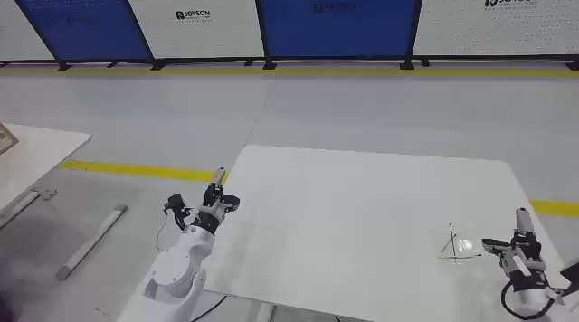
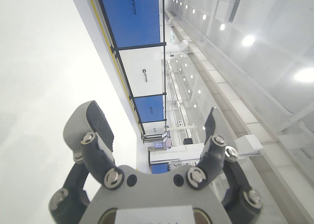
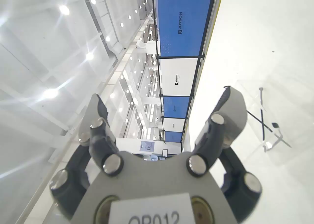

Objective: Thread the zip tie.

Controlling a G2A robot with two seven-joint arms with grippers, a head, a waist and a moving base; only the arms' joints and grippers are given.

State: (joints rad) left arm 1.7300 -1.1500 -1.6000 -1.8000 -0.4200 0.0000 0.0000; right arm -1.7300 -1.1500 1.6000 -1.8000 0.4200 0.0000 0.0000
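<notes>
Now, left tool [image 2: 152, 112] and right tool [image 3: 163, 95] wide open, empty; zip ties [image 1: 451, 242] on table [image 1: 362, 204].

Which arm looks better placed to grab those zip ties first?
The right. The right gripper, open, sits just beside the crossed black zip ties, while the left gripper, also open, is at the opposite edge of the table.

High overhead, low wrists, common table [image 1: 362, 222]
</notes>
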